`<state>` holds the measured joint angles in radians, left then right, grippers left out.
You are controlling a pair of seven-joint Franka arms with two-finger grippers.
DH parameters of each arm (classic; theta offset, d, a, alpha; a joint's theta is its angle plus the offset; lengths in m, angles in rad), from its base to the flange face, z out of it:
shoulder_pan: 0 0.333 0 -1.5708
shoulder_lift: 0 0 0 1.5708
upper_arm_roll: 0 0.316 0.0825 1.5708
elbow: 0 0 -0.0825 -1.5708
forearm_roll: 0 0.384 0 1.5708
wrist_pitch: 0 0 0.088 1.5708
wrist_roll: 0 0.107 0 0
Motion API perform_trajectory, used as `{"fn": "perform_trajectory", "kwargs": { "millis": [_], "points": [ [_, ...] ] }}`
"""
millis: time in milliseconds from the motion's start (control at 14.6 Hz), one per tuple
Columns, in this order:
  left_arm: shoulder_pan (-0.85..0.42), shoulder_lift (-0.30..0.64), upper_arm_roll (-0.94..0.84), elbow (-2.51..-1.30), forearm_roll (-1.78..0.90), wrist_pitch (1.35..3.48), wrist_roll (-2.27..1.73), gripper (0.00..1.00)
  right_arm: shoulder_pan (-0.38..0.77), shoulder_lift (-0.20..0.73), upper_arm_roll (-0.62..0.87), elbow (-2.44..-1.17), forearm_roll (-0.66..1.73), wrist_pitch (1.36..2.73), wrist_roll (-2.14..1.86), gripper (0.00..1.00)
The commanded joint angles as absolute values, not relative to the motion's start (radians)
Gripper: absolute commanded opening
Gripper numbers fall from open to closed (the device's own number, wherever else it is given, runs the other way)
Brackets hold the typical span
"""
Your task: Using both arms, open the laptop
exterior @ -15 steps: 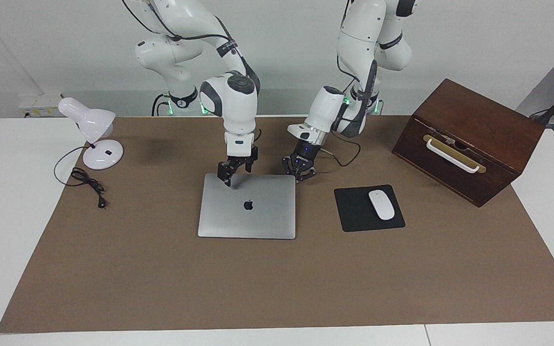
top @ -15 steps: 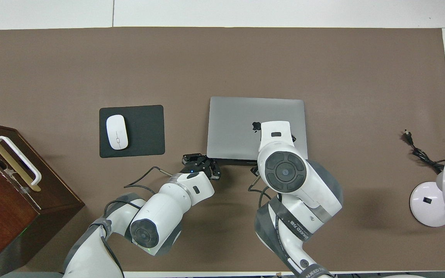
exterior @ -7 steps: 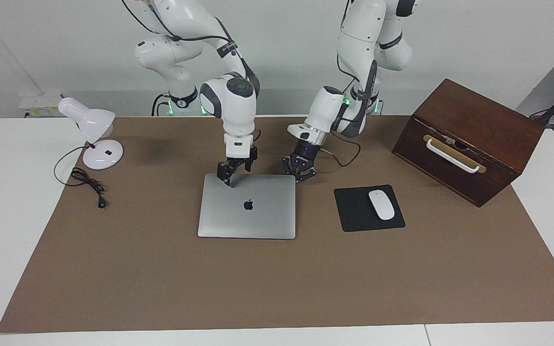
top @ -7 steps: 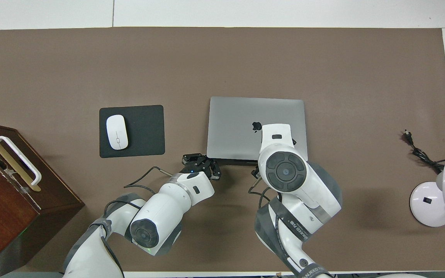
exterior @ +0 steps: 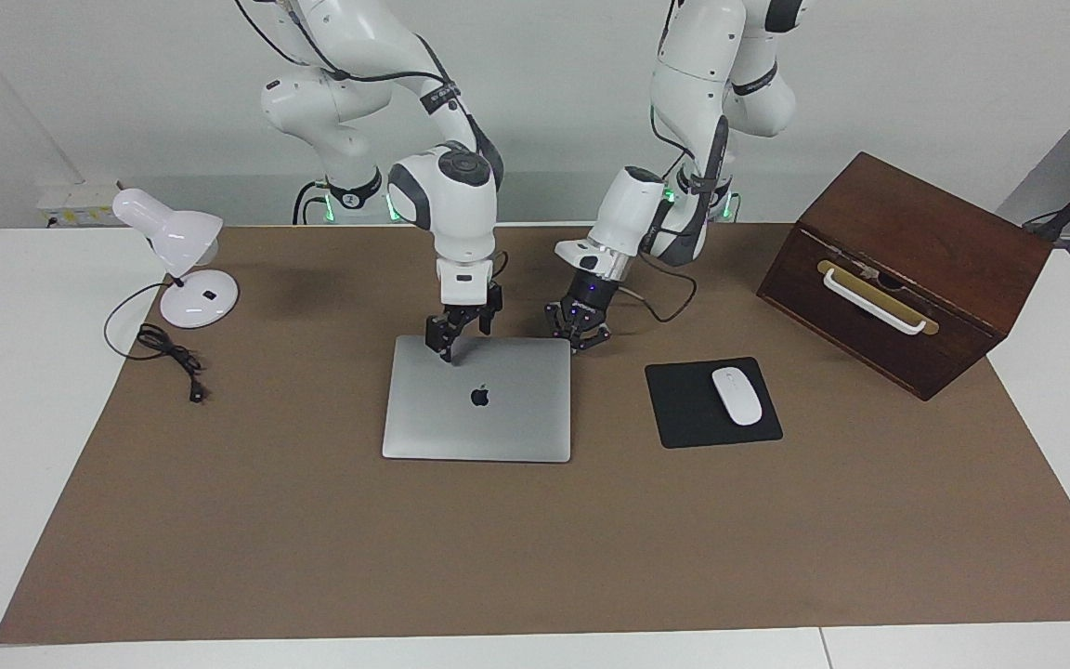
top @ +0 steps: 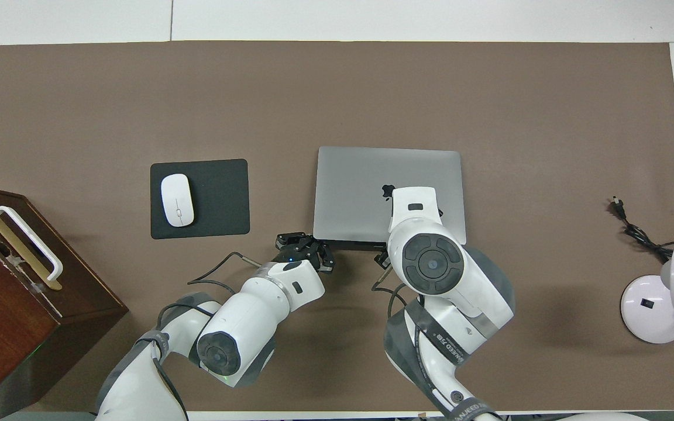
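Matt metal laptop, dark glossy wooden box.

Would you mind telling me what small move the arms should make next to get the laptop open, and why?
Probably ease the right gripper in to push the lid further open. The laptop's lid is partly raised, and the left gripper sits at its corner nearest the robots, toward the mouse pad. The right gripper is over the same edge, apparently ready to push it.

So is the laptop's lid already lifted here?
Yes, the laptop lies partly open on the mat, its logo facing up, lid raised at the edge nearest the robots.
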<state>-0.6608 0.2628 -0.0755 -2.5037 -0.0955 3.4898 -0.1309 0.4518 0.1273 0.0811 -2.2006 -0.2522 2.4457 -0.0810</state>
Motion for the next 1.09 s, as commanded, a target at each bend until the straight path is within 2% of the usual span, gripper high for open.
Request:
{"fn": "perform_trajectory", "kwargs": {
  "millis": [0, 547, 1025],
  "points": [
    [-0.657, 0.316, -0.074, -2.479, -0.100, 3.505, -0.109, 0.00, 0.448, 0.147, 0.083, -2.207, -0.222, 2.487, -0.120, 1.00],
    [-0.657, 0.316, -0.074, -2.479, -0.098, 3.505, -0.109, 0.00, 0.434, 0.176, 0.078, -2.188, -0.245, 2.559, -0.178, 1.00],
    [-0.657, 0.316, -0.074, -2.479, -0.098, 3.505, -0.109, 0.00, 0.402, 0.204, 0.078, -2.148, -0.364, 2.614, -0.204, 1.00]
  ]
}}
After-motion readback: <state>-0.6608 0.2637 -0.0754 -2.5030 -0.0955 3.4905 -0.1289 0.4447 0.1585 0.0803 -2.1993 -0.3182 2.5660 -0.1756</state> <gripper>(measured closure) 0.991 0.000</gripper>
